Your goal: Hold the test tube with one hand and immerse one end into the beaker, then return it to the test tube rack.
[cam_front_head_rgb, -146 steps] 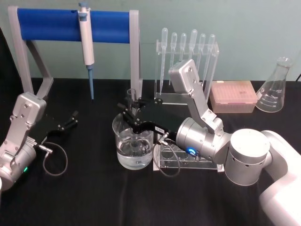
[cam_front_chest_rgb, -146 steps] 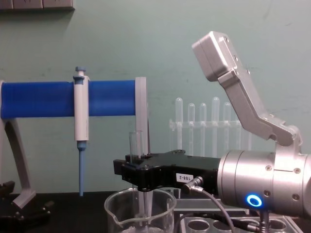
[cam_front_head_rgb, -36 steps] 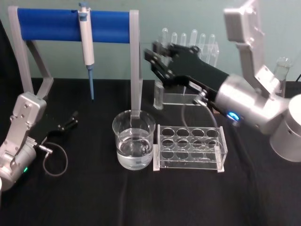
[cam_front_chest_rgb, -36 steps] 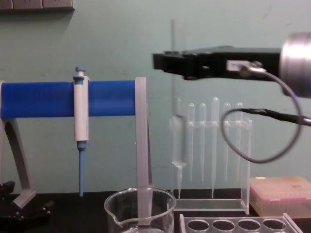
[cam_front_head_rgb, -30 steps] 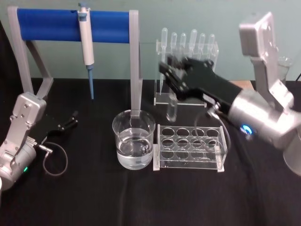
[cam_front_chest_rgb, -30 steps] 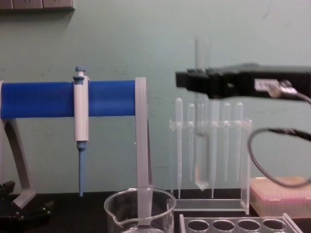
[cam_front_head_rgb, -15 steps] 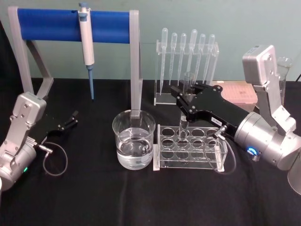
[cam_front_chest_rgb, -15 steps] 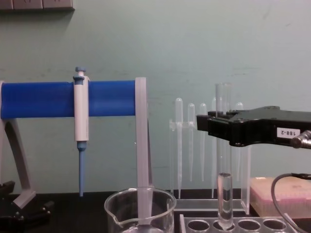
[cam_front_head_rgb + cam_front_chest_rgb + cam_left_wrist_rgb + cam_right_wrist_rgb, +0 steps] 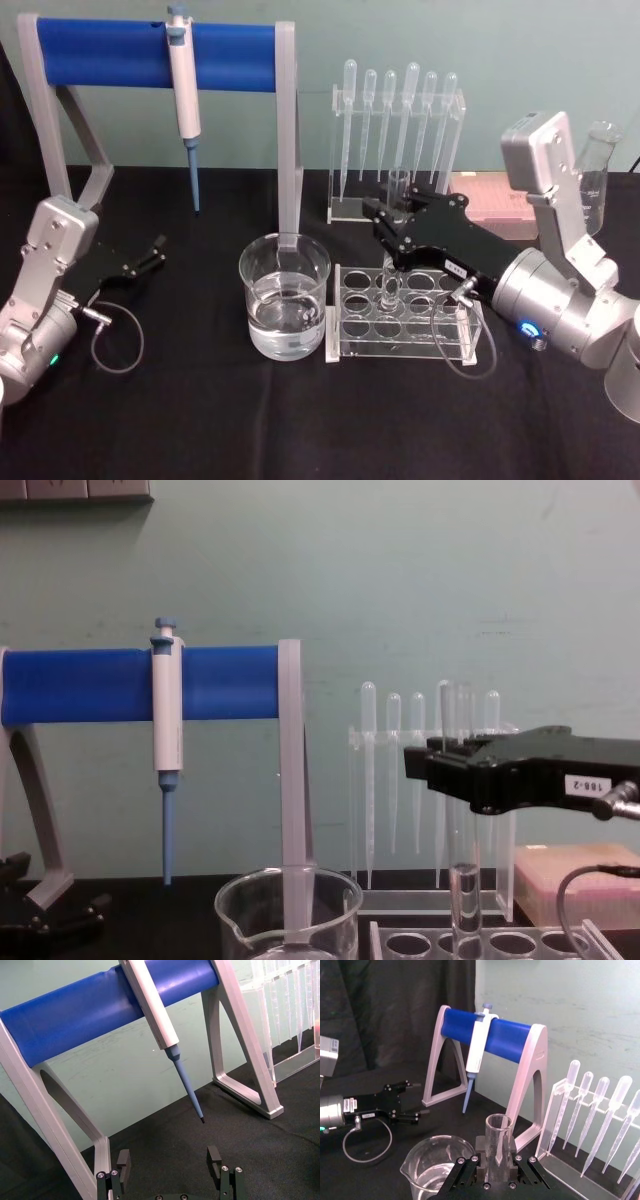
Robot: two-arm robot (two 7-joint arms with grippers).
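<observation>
My right gripper (image 9: 386,234) is shut on the test tube (image 9: 397,186), a clear glass tube held upright. The tube's lower end (image 9: 463,885) reaches down into a hole toward the back left of the clear rack (image 9: 405,338). In the right wrist view the tube (image 9: 498,1132) stands between the black fingers (image 9: 470,1167). The beaker (image 9: 285,298), holding some water, stands just left of the rack, apart from the tube. My left gripper (image 9: 150,253) rests open at the far left of the table, its fingers (image 9: 215,1157) spread with nothing between them.
A blue-barred stand (image 9: 150,55) with a hanging pipette (image 9: 183,80) spans the back left. Behind the rack stands a clear holder of plastic pipettes (image 9: 400,110). A pink tip box (image 9: 505,195) and a conical flask (image 9: 595,170) are at the back right.
The right gripper lifted the tube out of the beaker, carried it right over the rack and lowered it; in the last half second it sank a little deeper. The left arm stayed still.
</observation>
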